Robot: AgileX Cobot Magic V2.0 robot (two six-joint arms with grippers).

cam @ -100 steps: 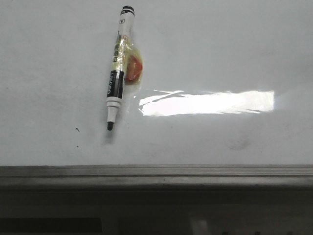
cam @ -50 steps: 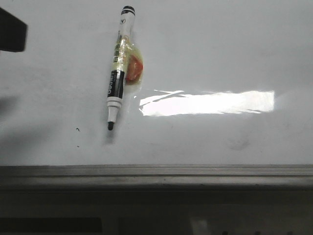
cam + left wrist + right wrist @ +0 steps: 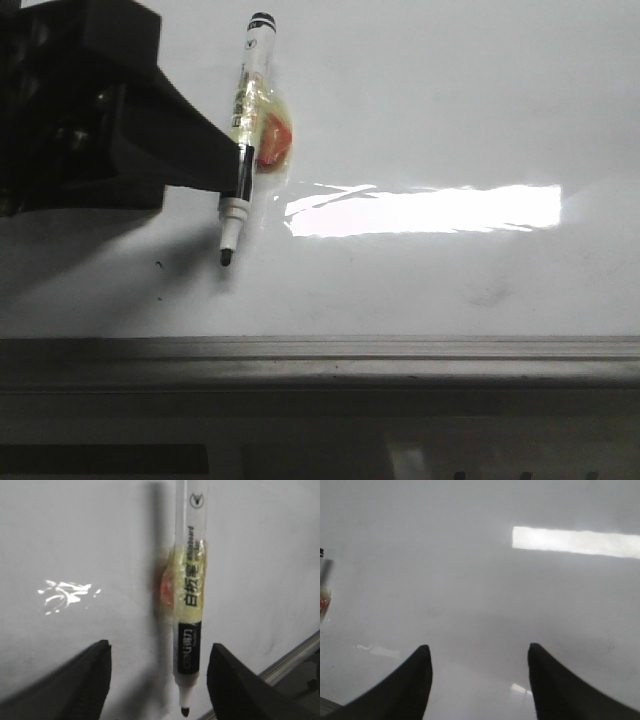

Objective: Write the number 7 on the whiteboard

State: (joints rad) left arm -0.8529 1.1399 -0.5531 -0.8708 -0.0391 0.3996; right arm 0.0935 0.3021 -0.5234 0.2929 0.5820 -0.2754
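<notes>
A white and black marker lies flat on the whiteboard, its uncapped black tip toward the near edge rail. Clear yellowish tape and an orange-red lump sit at its middle. My left gripper is open and hangs over the marker's lower half. In the left wrist view the marker lies between the open fingers, touching neither; the gripper is empty. My right gripper is open and empty over bare board, with the marker at the picture's edge. No number 7 shows on the board.
A grey metal edge rail runs along the board's near side and also shows in the left wrist view. A bright rectangular light reflection lies right of the marker. Tiny black specks sit near the marker tip.
My left gripper came into the front view from the left and now reaches the marker. The marker has not moved.
</notes>
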